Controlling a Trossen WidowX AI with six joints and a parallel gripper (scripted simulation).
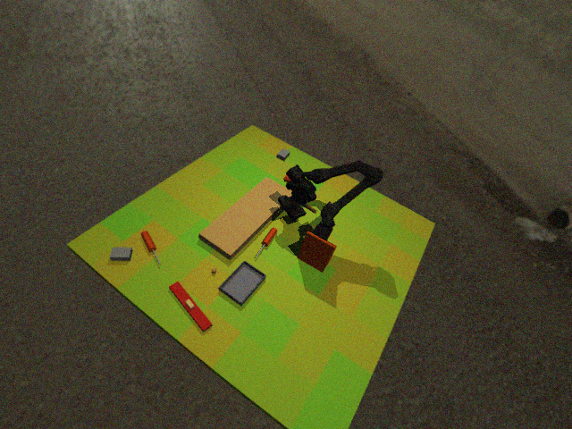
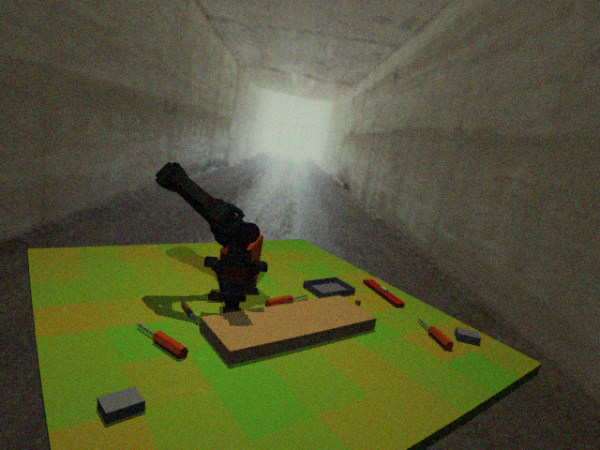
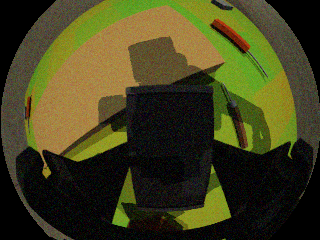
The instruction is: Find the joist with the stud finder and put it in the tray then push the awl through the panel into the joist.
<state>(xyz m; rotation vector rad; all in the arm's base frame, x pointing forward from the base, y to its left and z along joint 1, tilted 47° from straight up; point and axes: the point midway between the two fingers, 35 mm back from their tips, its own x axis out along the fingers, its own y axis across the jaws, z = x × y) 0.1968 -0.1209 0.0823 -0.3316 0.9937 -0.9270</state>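
My gripper [image 1: 288,210] [image 2: 232,299] [image 3: 171,146] is shut on the stud finder, a dark block [image 3: 169,112] that fills the middle of the wrist view. It is over the long edge of the tan floor panel [image 1: 244,216] [image 2: 291,323] [image 3: 90,75], near one end; its exact height above the panel cannot be told. A brown-handled tool, seemingly the awl [image 1: 310,209] [image 2: 187,308] [image 3: 239,122], lies beside the panel close to the gripper. The grey tray [image 1: 242,282] [image 2: 329,289] is empty. The joist is hidden.
Orange-handled screwdrivers [image 1: 269,237] [image 2: 169,343] [image 3: 230,35] lie around the panel, one between it and the tray. A red level [image 1: 180,295] [image 2: 380,291] lies beyond the tray. Grey blocks [image 1: 121,254] [image 2: 121,404] and a small brown piece [image 1: 214,271] also lie on the mat.
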